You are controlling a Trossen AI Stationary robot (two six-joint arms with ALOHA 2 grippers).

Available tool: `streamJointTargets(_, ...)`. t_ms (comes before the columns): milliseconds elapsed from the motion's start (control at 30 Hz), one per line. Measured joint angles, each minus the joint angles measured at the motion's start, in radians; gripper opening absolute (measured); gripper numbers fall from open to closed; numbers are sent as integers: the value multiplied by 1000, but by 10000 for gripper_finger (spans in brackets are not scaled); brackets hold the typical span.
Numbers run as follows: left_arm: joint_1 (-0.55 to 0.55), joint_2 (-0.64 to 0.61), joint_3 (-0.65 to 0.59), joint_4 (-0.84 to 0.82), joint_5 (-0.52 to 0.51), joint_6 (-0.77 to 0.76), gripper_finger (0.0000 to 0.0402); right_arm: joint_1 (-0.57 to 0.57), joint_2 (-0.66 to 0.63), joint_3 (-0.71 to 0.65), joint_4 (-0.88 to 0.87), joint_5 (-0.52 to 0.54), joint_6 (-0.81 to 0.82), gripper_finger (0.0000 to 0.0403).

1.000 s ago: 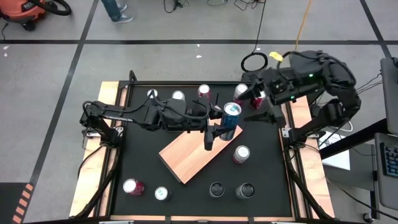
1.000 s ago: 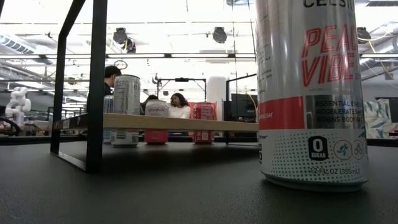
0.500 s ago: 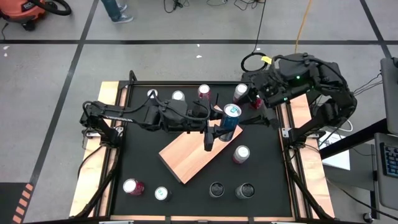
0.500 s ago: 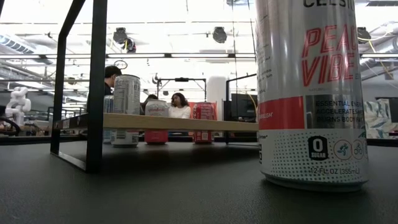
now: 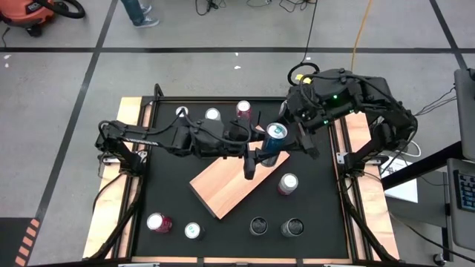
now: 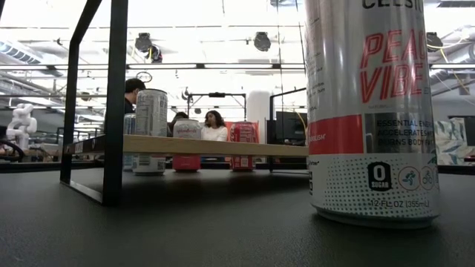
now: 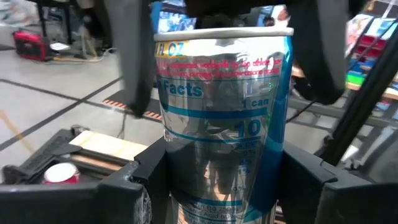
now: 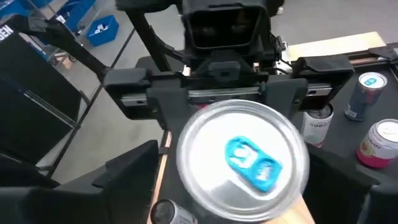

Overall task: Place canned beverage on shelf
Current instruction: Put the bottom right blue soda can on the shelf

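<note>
A silver-and-blue can (image 5: 274, 141) with a blue tab stands upright over the far right end of the shelf (image 5: 226, 185), a light-brown board. My left gripper (image 5: 261, 154) reaches in level from the table's left and is shut on it. My right gripper (image 5: 306, 143) hovers open just right of the can, tipped downward. In the right wrist view the can's top (image 8: 242, 158) lies between its two spread fingers (image 8: 134, 171), and I see no touch. In the low view the shelf (image 6: 208, 146) sits raised on black legs. My left gripper pinches the can's side wall (image 7: 171, 155) between its two fingers (image 7: 146, 180), one on each side, on the lower half of the can. The fingers come in level from the table's left. The can stays upright; its bottom is out of view.
Three cans (image 5: 213, 114) stand along the far edge. Another can (image 5: 288, 183) stands right of the shelf, and several more (image 5: 194, 231) are near the front edge. A tall Peach Vibe can (image 6: 371, 111) fills the low view's right side. People sit beyond the table (image 6: 214, 124).
My right arm has swung from the far right corner toward the table's left and slightly down, closing in on the can in my left gripper. It now covers two cans at the far right. The left arm and its can have kept still.
</note>
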Motion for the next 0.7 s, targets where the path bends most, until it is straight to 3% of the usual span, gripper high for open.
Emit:
streamJointTargets(200, -2, 0, 0, -30, -52, 2, 212, -1, 6, 0, -2, 50, -1, 290)
streamJointTargets(700, -2, 1, -1, -42, -78, 69, 212, -1, 30, 0, -56, 50, -74, 207)
